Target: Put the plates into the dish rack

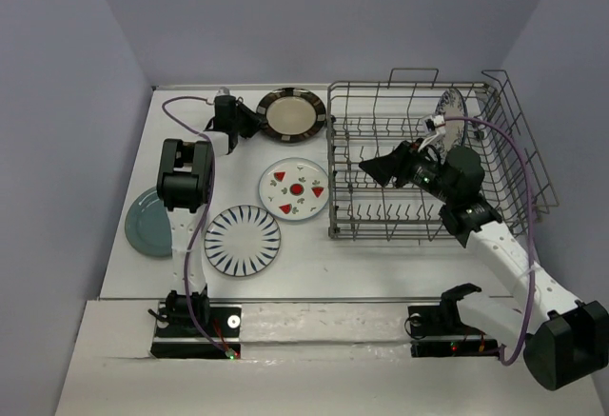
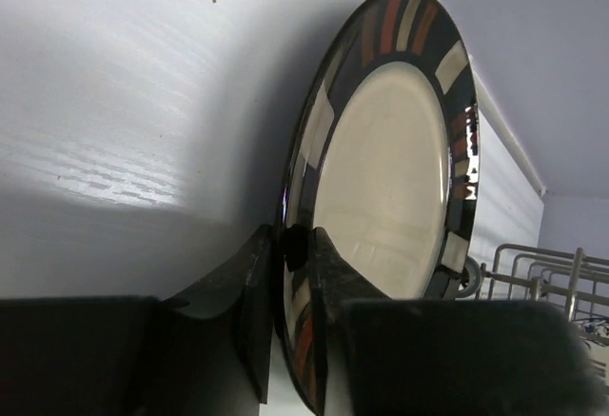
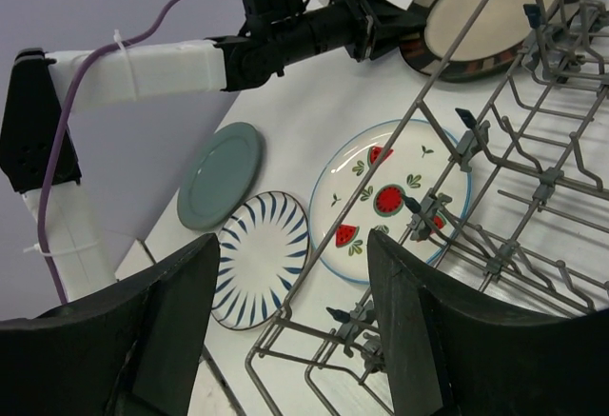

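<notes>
Left gripper (image 2: 295, 245) fills the bottom of the left wrist view, its fingers pressed onto the rim of the brown-rimmed beige plate (image 2: 390, 178), 1 finger on each face.

Top view: this plate sits at the far side of the desk (image 1: 243, 164), just beside the far-left corner of the dish rack (image 1: 331, 149). Lifted or resting: cannot tell.

The rack lies to the left gripper's right, past the plate, and the left arm is the nearer. The plate's face looks close to flat. Judged next need: raise it, turn it on edge, and carry it right over the high side wall into a tine row.

Right gripper (image 3: 293, 245) hangs over the rack's left half, fingers spread, holding nothing.

1 ornate plate (image 1: 449, 111) stands in the rack's far-right corner. 3 lie flat on the desk: red-triangle plate (image 1: 294, 188), blue-striped plate (image 1: 243, 240), teal plate (image 1: 150, 221).
</notes>
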Motion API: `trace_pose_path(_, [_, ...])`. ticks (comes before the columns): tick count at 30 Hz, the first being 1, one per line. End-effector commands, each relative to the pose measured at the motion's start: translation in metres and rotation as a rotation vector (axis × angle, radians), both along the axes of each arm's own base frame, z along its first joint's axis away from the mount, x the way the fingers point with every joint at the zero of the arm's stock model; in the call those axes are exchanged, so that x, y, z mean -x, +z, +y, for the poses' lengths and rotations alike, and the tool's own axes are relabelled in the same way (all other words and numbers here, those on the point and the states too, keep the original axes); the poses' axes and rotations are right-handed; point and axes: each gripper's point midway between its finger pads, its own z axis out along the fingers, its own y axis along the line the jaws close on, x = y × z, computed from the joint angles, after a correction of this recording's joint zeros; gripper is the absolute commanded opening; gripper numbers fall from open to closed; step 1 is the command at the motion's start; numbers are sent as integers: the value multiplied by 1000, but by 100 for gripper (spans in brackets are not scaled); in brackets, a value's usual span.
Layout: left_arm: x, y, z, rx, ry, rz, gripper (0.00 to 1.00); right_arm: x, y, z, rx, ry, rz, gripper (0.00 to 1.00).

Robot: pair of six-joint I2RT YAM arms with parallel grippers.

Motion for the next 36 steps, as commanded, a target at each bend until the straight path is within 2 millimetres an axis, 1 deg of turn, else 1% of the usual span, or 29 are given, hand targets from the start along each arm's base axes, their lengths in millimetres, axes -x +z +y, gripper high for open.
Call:
trace_pose_path(1, [-11, 30, -4, 13, -19, -121, 14, 0, 23, 8, -20, 24, -66, 69])
trace_pose_path(2, [-12, 34, -1, 16, -7, -138, 6, -1, 22, 9, -19, 22, -61, 69])
trace_pose_path(5, [-7, 52, 5, 43, 2, -178, 6, -2, 19, 11, -17, 25, -53, 69])
trace_pose_path(6, [-8, 65, 6, 55, 3, -220, 6, -3, 16, 12, -13, 27, -43, 69])
trace_pose_path(9, [0, 103, 16, 91, 23, -303, 6, -5, 15, 17, -11, 45, -36, 69])
trace_pose_path(10, [3, 113, 20, 100, 33, -322, 6, -5, 14, 23, -6, 62, -32, 69])
trace_pose_path(12, [13, 147, 29, 111, 51, -395, 6, -5, 14, 30, -1, 95, -27, 70])
trace_pose_path(13, [17, 156, 32, 114, 57, -413, 6, -7, 14, 32, -1, 104, -25, 71])
trace_pose_path(14, [26, 174, 39, 125, 72, -440, 6, -7, 15, 40, 1, 133, -19, 72])
trace_pose_path(15, [30, 189, 41, 136, 77, -477, 6, -10, 16, 42, 2, 139, -22, 73])
trace_pose_path(16, [41, 205, 43, 144, 80, -504, 6, -11, 12, 48, 10, 158, -11, 76])
trace_pose_path(17, [46, 213, 44, 155, 84, -518, 6, -13, 13, 50, 11, 161, -12, 77])
trace_pose_path(18, [51, 222, 46, 170, 92, -530, 6, -15, 22, 52, 6, 170, -31, 78])
trace_pose_path(19, [57, 232, 47, 175, 96, -552, 6, -17, 23, 54, 9, 178, -34, 79])
trace_pose_path(20, [69, 249, 48, 182, 98, -581, 6, -20, 21, 56, 19, 191, -32, 81])
trace_pose_path(21, [75, 259, 49, 184, 101, -602, 6, -24, 29, 58, 21, 191, -53, 82])
trace_pose_path(22, [88, 284, 51, 188, 102, -651, 6, -26, 28, 58, 36, 192, -54, 84])
trace_pose_path(23, [96, 285, 52, 183, 106, -653, 6, -29, 29, 59, 41, 188, -55, 86])
trace_pose_path(24, [103, 294, 55, 180, 116, -673, 6, -34, 27, 60, 47, 186, -47, 86])
trace_pose_path(25, [110, 301, 58, 175, 125, -690, 6, -36, 33, 61, 44, 185, -56, 87])
trace_pose_path(26, [126, 316, 60, 178, 128, -720, 6, -38, 33, 62, 43, 187, -48, 89])
trace_pose_path(28, [143, 328, 58, 188, 114, -742, 6, -42, 40, 64, 40, 186, -59, 90])
trace_pose_path(29, [160, 336, 54, 201, 93, -760, 6, -43, 41, 65, 42, 185, -61, 92])
trace_pose_path(31, [179, 340, 44, 222, 43, -769, 6, -49, 46, 64, 46, 168, -68, 94])
trace_pose_path(32, [197, 342, 39, 233, 24, -780, 6, -51, 52, 64, 62, 162, -79, 97])
trace_pose_path(33, [206, 342, 35, 242, -4, -781, 6, -55, 54, 62, 72, 144, -80, 98])
trace_pose_path(34, [222, 346, 32, 248, -24, -798, 6, -58, 50, 61, 95, 138, -72, 99])
trace_pose_path(35, [230, 347, 28, 250, -50, -802, 6, -61, 58, 60, 99, 126, -86, 99])
trace_pose_path(36, [238, 349, 26, 253, -68, -811, 6, -62, 59, 60, 107, 123, -86, 100])
